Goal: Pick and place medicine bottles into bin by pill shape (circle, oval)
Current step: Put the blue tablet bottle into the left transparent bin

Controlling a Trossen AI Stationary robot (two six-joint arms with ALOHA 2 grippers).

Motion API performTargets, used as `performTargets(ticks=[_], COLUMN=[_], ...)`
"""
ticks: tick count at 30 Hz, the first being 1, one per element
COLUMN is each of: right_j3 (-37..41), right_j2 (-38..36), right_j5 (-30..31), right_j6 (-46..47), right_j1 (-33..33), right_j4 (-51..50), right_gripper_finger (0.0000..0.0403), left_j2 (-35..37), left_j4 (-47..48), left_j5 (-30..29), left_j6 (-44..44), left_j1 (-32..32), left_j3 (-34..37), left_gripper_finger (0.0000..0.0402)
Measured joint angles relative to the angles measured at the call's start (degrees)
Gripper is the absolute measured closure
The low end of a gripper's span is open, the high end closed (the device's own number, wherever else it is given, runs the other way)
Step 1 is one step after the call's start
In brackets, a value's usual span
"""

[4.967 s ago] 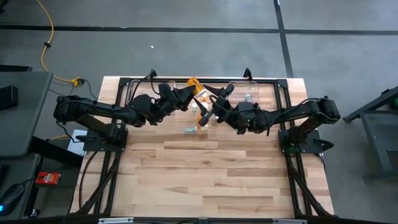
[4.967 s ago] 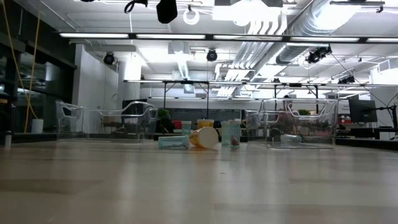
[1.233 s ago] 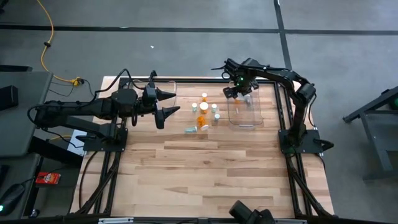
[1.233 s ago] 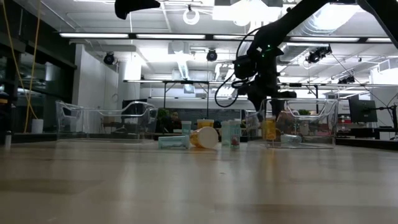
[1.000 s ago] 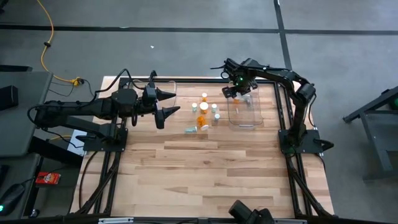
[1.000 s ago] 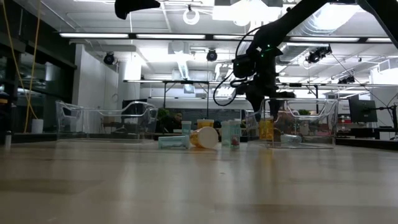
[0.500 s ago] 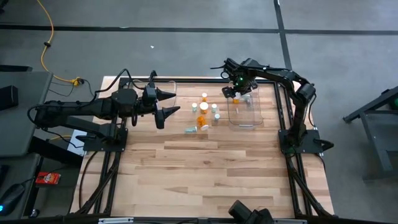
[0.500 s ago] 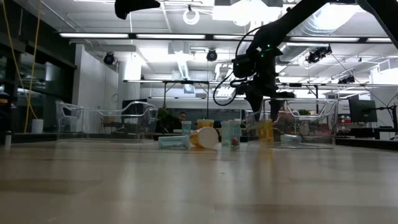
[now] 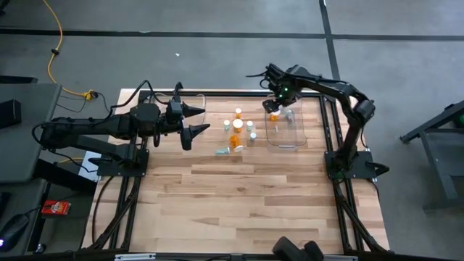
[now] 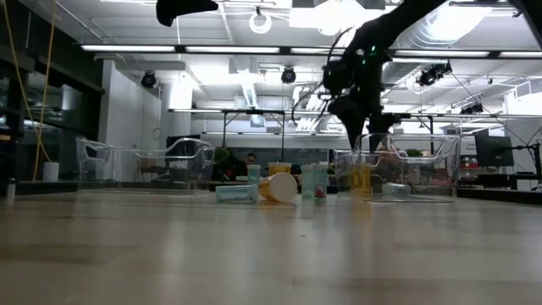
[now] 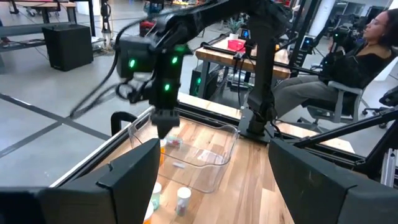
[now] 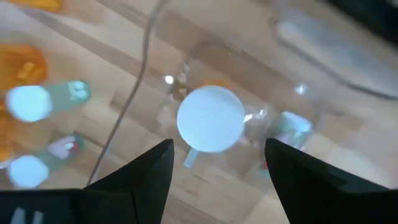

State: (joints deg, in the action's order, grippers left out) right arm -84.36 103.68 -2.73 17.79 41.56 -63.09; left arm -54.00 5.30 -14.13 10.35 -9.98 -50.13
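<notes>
High view | right claw (image 9: 277,106) spread wide, empty | orange bottle (image 9: 274,116) upright (cap up) in right bin (image 9: 293,138)

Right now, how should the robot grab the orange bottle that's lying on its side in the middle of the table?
Probably from straight above, fingers closing across the round body of the orange bottle, just behind its cap. It lies on its side, so the cap faces sideways and gives no grip from above. The teal bottle lies close beside it, so come down carefully.

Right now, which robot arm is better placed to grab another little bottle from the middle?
Probably left. The left tool hangs open and empty beside the bottle cluster. The right tool is open too, but above the right bin, over the orange bottle there.
</notes>
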Motion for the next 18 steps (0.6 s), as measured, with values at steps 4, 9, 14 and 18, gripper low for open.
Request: performTargets(ticks=[4, 9, 14, 18], right_j3=[0.01, 6.46, 21.70, 32.04], right_j2=[-6.34, -17.91, -31.93, -41.22], right_j5=[2.62, -0.45, -7.07, -6.75], right_j6=[-3.19, -5.21, 1.88, 4.77], right_j1=[-1.63, -6.92, -16.16, -25.26], right_j4=[1.00, 13.70, 37.40, 56.42], right_gripper_finger=[0.0158, 0.0158, 0.0158, 0.0158], left_j2=[0.00, 0.00, 0.00, 0.00], left_j4=[0.01, 0.02, 0.02, 0.04], left_j5=[0.00, 0.00, 0.00, 0.00], left_j6=[0.00, 0.00, -0.02, 0.00], left_j1=[0.00, 0.00, 0.00, 0.00], left_j3=[0.00, 0.02, 0.00, 0.00], left_gripper_finger=[0.0115, 0.0115, 0.0115, 0.0115])
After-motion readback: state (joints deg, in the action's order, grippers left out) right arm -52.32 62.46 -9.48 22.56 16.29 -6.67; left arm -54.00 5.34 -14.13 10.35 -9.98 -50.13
